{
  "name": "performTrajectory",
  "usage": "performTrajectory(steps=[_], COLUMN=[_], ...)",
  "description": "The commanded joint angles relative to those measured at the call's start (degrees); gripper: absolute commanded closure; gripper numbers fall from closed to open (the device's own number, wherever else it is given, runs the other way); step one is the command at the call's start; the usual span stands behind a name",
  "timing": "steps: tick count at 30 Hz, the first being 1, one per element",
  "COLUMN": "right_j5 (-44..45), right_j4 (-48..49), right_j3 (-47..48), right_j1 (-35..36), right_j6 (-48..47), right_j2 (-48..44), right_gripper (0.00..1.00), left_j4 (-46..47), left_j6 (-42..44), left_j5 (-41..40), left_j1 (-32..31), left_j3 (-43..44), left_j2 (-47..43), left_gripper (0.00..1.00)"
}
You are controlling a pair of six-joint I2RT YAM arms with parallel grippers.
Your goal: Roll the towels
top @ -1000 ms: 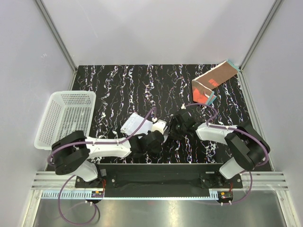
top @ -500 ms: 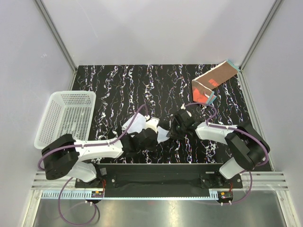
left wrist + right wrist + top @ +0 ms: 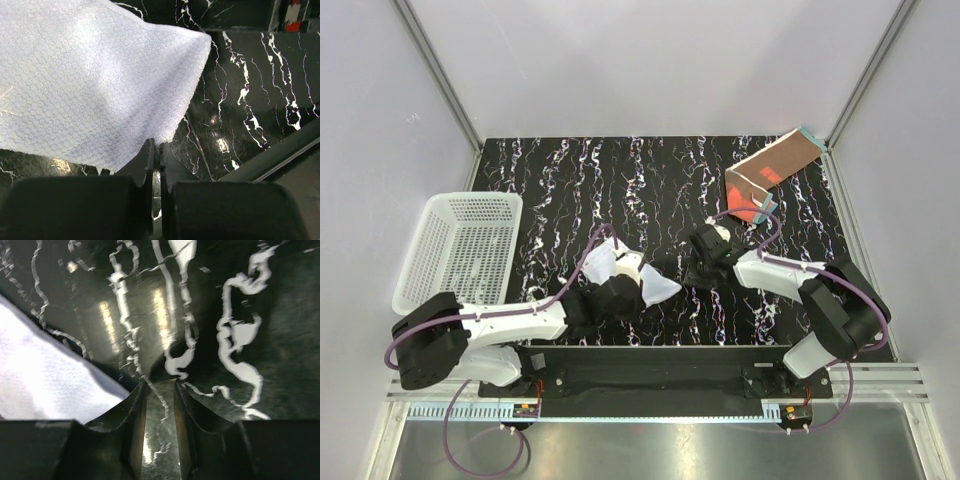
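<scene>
Top external view: white towel (image 3: 658, 287) bunched on table (image 3: 560, 180) near front centre, its edge pinched in closed left fingers (image 3: 151, 155). Right fingers (image 3: 139, 402) narrowly parted, empty, just beside towel corner. Brown cardboard box at far right corner, well apart. Basket (image 3: 470, 198) at left.

Your top view is evenly lit from above: pale walls (image 3: 650, 60) bright, the glossy black marbled tabletop (image 3: 570, 180) sharp, only soft shadows beneath the arms (image 3: 520, 320). Your left wrist view is crisp on the white towel (image 3: 90, 80), with small glints on the tabletop. Your right wrist view is smeared and soft, with streaky glare.
</scene>
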Motion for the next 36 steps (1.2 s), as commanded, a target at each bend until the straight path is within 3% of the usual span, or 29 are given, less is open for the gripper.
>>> performTrajectory(steps=[1, 10, 14, 19, 27, 36], right_j5=[3.2, 6.8, 4.0, -8.1, -17.8, -25.7], right_j4=[-2.0, -6.8, -5.7, 4.5, 16.6, 29.5], right_j3=[1.7, 3.2, 1.8, -4.2, -10.7, -14.1], right_j1=[-2.0, -2.8, -2.8, -2.7, -2.8, -1.2], right_j6=[-2.8, -5.0, -5.8, -6.0, -2.5, -0.4], right_j2=[0.1, -10.5, -17.5, -21.8, -22.1, -18.3], right_gripper=[0.65, 0.62, 0.62, 0.57, 0.58, 0.66], left_j4=[2.3, 6.3, 5.9, 3.4, 16.0, 10.1], left_j6=[-1.3, -7.4, -12.3, -19.0, -33.3, -40.6], left_j5=[0.4, 3.4, 4.2, 6.0, 13.3, 13.1], left_j1=[0.4, 0.8, 2.2, 4.7, 9.3, 11.6], left_j3=[-0.6, -3.2, -3.7, -4.9, -15.1, -16.1], left_j2=[-1.9, -4.4, -7.0, -6.5, -3.3, -2.8], left_gripper=[1.0, 1.0, 1.0, 1.0, 1.0, 1.0])
